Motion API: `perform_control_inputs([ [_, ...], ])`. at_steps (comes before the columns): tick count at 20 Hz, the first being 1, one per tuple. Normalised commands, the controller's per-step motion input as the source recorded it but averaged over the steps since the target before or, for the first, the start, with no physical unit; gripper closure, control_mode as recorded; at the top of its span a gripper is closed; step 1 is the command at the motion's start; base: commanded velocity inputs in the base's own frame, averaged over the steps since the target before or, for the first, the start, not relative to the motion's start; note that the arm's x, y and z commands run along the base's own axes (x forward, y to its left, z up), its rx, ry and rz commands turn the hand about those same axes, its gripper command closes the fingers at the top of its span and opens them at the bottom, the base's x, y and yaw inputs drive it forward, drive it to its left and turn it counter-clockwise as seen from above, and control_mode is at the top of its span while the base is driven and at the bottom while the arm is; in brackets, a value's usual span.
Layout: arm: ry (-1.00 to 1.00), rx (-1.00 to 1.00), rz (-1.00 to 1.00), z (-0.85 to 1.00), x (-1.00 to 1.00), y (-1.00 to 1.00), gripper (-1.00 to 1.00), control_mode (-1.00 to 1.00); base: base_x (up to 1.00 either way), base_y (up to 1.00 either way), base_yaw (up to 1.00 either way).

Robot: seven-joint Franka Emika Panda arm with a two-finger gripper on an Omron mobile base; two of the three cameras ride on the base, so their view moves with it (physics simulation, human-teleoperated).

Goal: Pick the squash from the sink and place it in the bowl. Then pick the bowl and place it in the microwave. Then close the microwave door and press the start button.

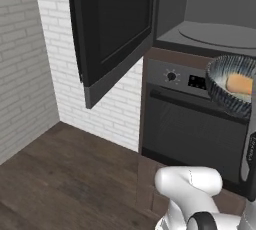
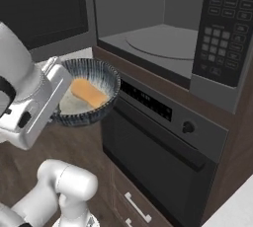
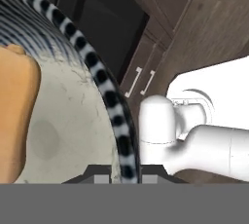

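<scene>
While the hand point(image 3: 124, 172) pinches the bowl point(image 2: 85, 93) by its rim, squash point(image 2: 88, 93) inside, the microwave point(image 2: 158, 43) cavity sits to the upper right in the right base view. Its turntable is higher than the bowl, so I'd judge the bowl must rise, then go in.

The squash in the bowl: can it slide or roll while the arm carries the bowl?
The squash looks smooth and oblong, so it probably slides easily. The bowl is deep, which should keep it inside. The jaws pinch only one edge of the rim, so the bowl may tip if moved fast.
</scene>
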Motion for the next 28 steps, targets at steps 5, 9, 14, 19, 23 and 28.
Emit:
perform_control_inputs([
  [5,-0.06,-0.12,-0.06,0.53,-0.15,-0.06,1.00,-1.00,0.00,0.00,0.00],
  [9,-0.03,-0.03,-0.01,0.31,0.26,-0.23,1.00,-1.00,0.00,0.00,0.00],
  [14,-0.14,0.00,0.00,0.11,0.41,-0.22,1.00,-1.00,0.00,0.00,0.00],
  [19,-0.21,-0.01,0.00,0.02,0.50,-0.04,1.00,-1.00,0.00,0.00,0.00],
  [23,-0.11,0.00,0.00,0.00,0.75,0.00,1.00,-1.00,0.00,0.00,0.00],
  [28,-0.01,0.00,0.00,0.01,0.70,-0.14,1.00,-1.00,0.00,0.00,0.00],
])
